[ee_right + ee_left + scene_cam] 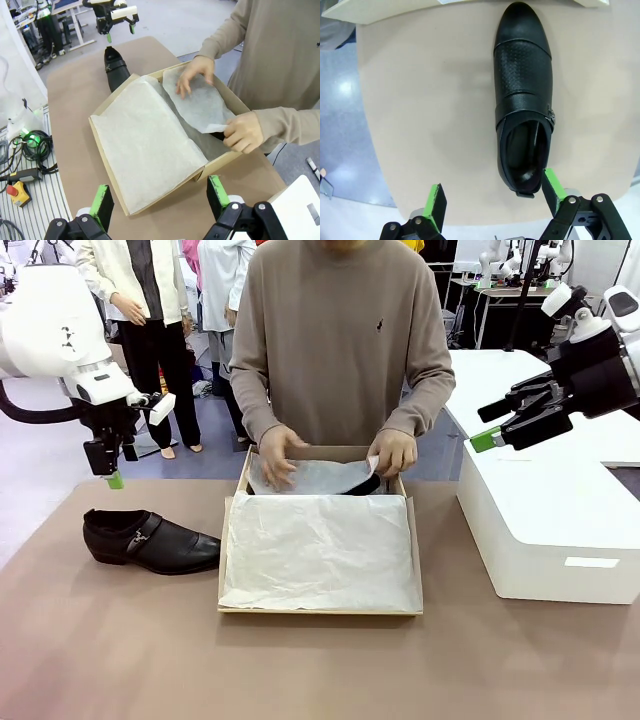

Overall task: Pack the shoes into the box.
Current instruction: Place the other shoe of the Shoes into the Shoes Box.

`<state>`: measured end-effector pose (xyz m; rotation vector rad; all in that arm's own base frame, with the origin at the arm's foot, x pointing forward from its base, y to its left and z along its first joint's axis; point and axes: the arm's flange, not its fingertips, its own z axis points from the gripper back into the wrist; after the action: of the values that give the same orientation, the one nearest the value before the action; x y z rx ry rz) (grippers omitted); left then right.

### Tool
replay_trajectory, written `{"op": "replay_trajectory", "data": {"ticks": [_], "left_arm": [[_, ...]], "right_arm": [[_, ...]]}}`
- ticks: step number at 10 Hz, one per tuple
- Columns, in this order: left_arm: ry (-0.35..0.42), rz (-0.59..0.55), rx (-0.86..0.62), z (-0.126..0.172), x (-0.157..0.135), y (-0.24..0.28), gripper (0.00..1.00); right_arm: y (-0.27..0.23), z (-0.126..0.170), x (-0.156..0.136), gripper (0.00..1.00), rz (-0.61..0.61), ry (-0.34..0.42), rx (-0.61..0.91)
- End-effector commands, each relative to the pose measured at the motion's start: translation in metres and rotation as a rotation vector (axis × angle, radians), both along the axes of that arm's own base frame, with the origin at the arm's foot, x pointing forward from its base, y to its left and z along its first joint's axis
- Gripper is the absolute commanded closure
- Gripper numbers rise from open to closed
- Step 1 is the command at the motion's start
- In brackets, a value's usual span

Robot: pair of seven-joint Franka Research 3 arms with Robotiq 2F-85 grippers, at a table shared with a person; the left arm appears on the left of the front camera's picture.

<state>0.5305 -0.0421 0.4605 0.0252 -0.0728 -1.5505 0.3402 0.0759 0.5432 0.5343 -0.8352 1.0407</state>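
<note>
While above the shoe (524, 95), left fingers (436, 206) wide apart, empty.

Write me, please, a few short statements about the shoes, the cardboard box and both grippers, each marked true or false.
1. One glossy black leather dress shoe lies on the brown table, to the left of the shallow tan cardboard box. True.
2. The left gripper is shut on that shoe. False: it hangs open above the shoe's heel end.
3. The person's hands hold white tissue paper over a second black shoe in the box. True.
4. The right gripper rests shut on the big white rounded block. False: it is open, in the air.
</note>
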Motion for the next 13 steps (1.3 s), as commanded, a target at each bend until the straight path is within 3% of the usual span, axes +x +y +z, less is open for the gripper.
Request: {"op": "replay_trajectory", "data": {"ticks": [1, 9, 13], "left_arm": [[-0.003, 0.005, 0.002, 0.002, -0.002, 0.001, 0.0], [0.077, 0.047, 0.028, -0.042, -0.001, 0.019, 0.0], [0.081, 0.077, 0.055, -0.063, 0.008, 0.024, 0.0]], "right_arm": [[0.001, -0.002, 0.004, 0.0, 0.022, -0.027, 0.025], [0.001, -0.002, 0.004, 0.0, 0.022, -0.027, 0.025], [0.001, -0.002, 0.004, 0.0, 0.022, -0.027, 0.025]]}}
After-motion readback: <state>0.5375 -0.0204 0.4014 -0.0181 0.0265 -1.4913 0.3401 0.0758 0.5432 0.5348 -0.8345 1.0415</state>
